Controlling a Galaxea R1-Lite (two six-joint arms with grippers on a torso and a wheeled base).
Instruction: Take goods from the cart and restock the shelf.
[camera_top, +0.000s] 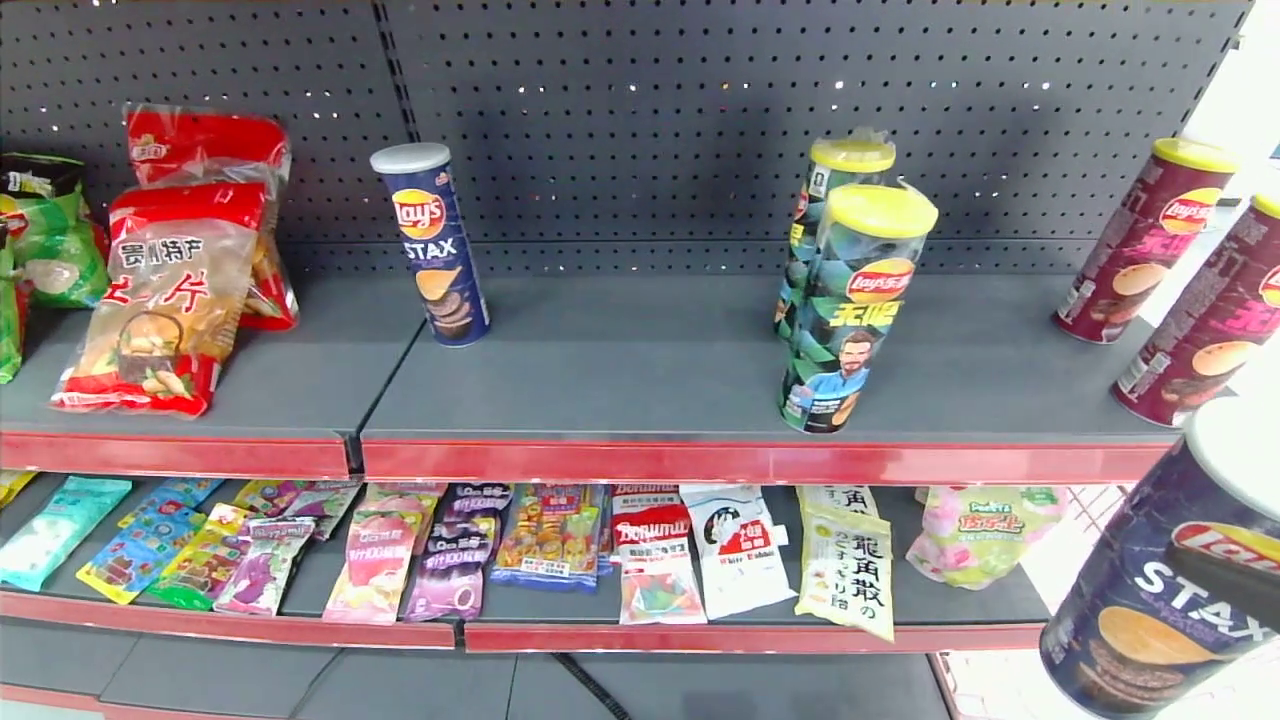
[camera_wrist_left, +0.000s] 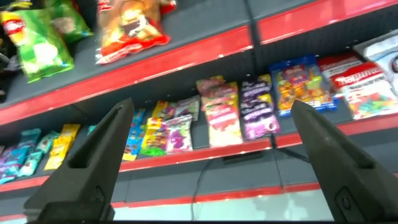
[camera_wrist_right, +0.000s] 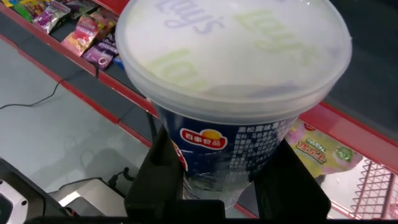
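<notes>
**Grey shelving ahead, one dark blue can in the right gripper**

Grey shelf boards (camera_top: 640, 370) with red front edges run across the head view, backed by a dark pegboard wall (camera_top: 700, 100).

Nearest, at the lower right of the head view, the right gripper (camera_wrist_right: 224, 171) pinches a dark blue chip can (camera_top: 1150, 600) with a white lid. Its dark fingers (camera_wrist_right: 163, 168) press on the can's two sides below the lid, and the can hangs tilted in the air, off the shelf's right end and below the upper board. The left gripper (camera_wrist_left: 211, 104) is spread wide with nothing between its fingers, and faces the lower shelf.

On that lower board (camera_top: 900, 600), flat sweet packets (camera_top: 560, 535) lie side by side. On the upper board, a green can (camera_top: 850, 310) with a yellow lid stands near the front edge, with a second one (camera_top: 835, 180) just behind it. Two maroon cans (camera_top: 1140, 240) stand at the right. A dark blue can like the held one (camera_top: 433, 245) stands towards the back, left of the middle. Red snack bags (camera_top: 160, 300) and green bags (camera_top: 50, 230) lean at the left.
</notes>
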